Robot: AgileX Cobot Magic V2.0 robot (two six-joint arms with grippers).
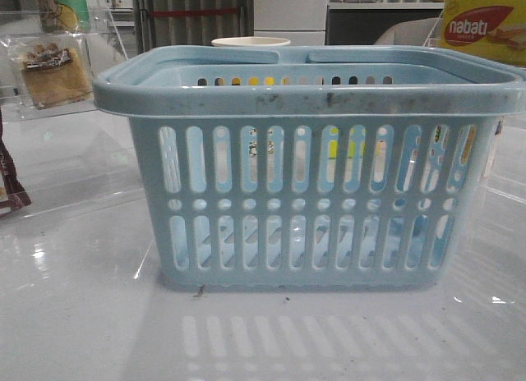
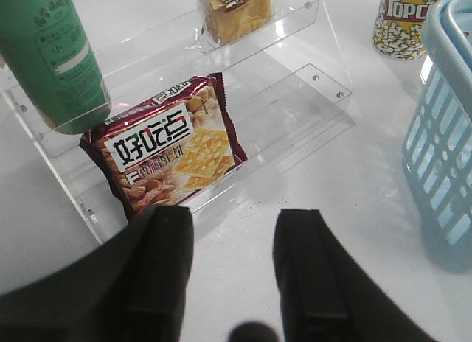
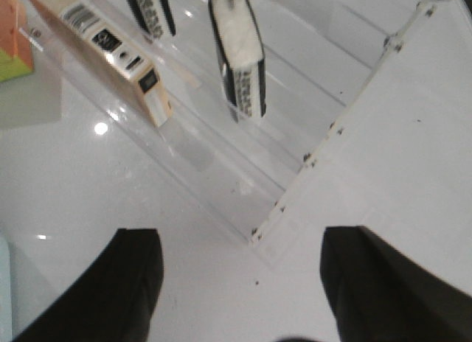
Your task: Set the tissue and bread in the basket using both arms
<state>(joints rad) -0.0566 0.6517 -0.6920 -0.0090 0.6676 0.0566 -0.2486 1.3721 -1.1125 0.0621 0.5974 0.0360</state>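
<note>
The basket fills the middle of the front view, its thick scuffed rim running nearly edge to edge, with bare glossy table in front of it. The bread leans on a clear acrylic shelf at about ten o'clock from the basket, well apart from it. In the left wrist view the left gripper hangs above bare table with its fingers spread and nothing between them; a dark red snack bag leans on the shelf's lower step just beyond. In the right wrist view the right gripper is wide open and empty over the corner of a clear rack. The tissue stands on edge on that rack, beside a tilted box.
</note>
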